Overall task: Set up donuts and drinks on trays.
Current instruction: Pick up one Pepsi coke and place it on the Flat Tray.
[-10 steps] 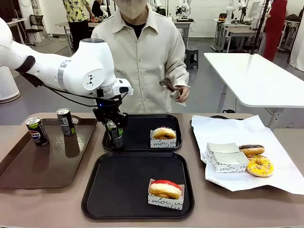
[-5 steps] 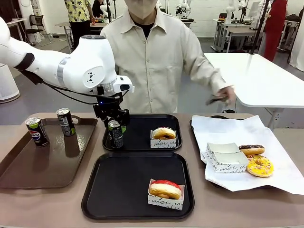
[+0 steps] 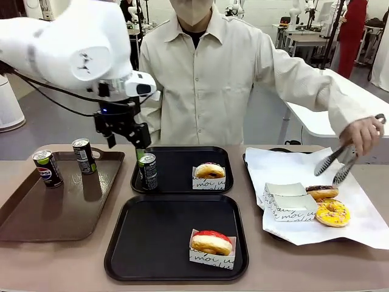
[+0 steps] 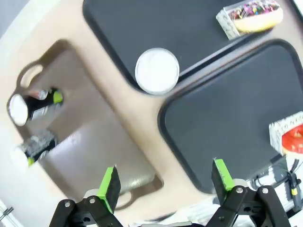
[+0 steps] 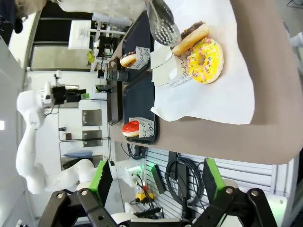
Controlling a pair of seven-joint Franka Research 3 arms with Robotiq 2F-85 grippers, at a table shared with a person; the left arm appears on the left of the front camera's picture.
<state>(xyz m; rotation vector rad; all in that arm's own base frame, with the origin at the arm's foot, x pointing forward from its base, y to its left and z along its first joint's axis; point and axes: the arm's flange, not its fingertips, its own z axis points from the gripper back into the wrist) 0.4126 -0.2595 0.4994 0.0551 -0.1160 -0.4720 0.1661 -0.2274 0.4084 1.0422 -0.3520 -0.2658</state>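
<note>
While a person (image 3: pixel 213 79) in a pale shirt is standing at the far side of the brown table (image 3: pixel 73 267) and reaching out over the robot's right half of it, the white left arm (image 3: pixel 61 45) is hanging above the left half. Its left gripper (image 3: pixel 129 139) is hovering with jaws spread wide and gripping nothing, above and just left of the far black tray (image 3: pixel 176 159). The right gripper (image 5: pixel 154 177) is likewise holding its green-padded fingers wide apart around nothing, facing the table's right end from beyond its edge. A long brown tray (image 3: pixel 36 225) is lying at the left. The near black tray (image 3: pixel 152 237) is sitting in the middle with the far one just behind it, and a sheet of white paper (image 3: pixel 364 231) is covering a tray at the right. White boxes (image 3: pixel 289 202) are resting on that paper beside a yellow-sprinkled donut (image 3: pixel 332 212) and a chocolate donut (image 3: pixel 322 192). A red-iced donut (image 3: pixel 212 242) is sitting boxed at the near tray's right front, and a golden donut (image 3: pixel 209 171) is sitting boxed on the far tray's right side. A lone can (image 3: pixel 148 171) is standing upright at the far tray's left edge. A Pepsi can (image 3: pixel 47 168) and a green-accented can (image 3: pixel 84 156) are standing at the brown tray's far end. The person's hand (image 3: pixel 363 131) is holding metal tongs (image 3: pixel 335 163) close over the chocolate donut; contact cannot be told.
</note>
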